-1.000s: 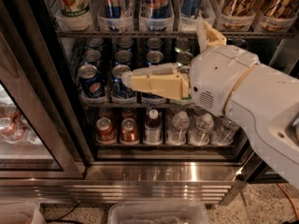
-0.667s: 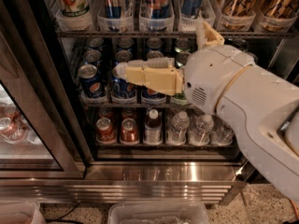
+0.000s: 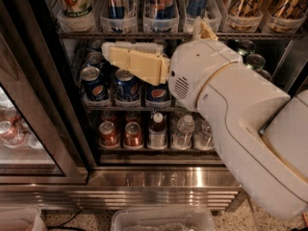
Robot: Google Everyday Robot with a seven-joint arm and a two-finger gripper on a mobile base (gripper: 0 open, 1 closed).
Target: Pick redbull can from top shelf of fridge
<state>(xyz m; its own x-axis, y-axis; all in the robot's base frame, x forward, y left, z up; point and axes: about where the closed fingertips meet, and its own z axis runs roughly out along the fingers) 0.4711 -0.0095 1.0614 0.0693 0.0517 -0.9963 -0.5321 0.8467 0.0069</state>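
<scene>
The redbull can (image 3: 161, 1) stands above the gripper (image 3: 108, 52), over the middle of its length, in a clear bin (image 3: 161, 24) on the top shelf (image 3: 86, 34) of the fridge (image 3: 159, 177), with like cans in the bins on either side. Nearest the camera, the bulky white arm (image 3: 231, 105) comes in from the lower right and runs up and leftward through the open doorway. The wrist is bent so that the cream gripper lies almost level, pointing left. Its tip sits just under the wire of the top shelf and touches no can. Seen side-on, it shows its two fingers wide apart, so it is open; nothing is visibly held. Below and behind the gripper stand the Pepsi cans (image 3: 95, 83) on the middle rack. Further below it are red cans (image 3: 109, 134) and bottles (image 3: 158, 129). Compared with a second ago, the gripper is at about the same height, and its tip has moved further left.
</scene>
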